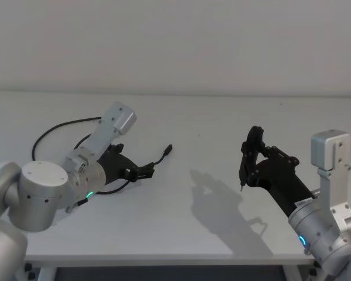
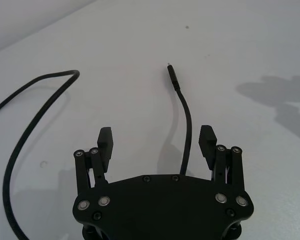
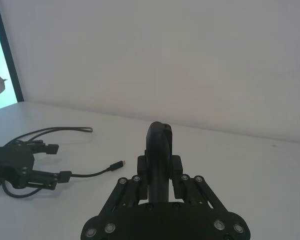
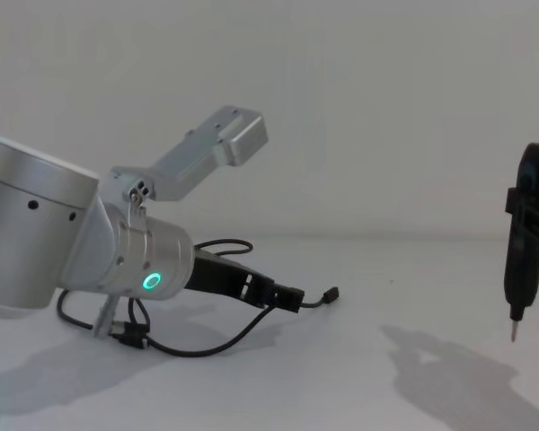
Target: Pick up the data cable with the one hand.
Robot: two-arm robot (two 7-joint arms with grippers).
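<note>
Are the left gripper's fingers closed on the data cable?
No, the left gripper holds its fingers wide apart, and the data cable runs through the gap between them, touching neither.

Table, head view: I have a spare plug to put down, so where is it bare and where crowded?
Bare: the middle stretch between the data cable's plug end and the pin-tipped tool held in the right end effector, and the table strip along the back wall. Crowded: the left side, where the cable loops under the open left end effector.
</note>
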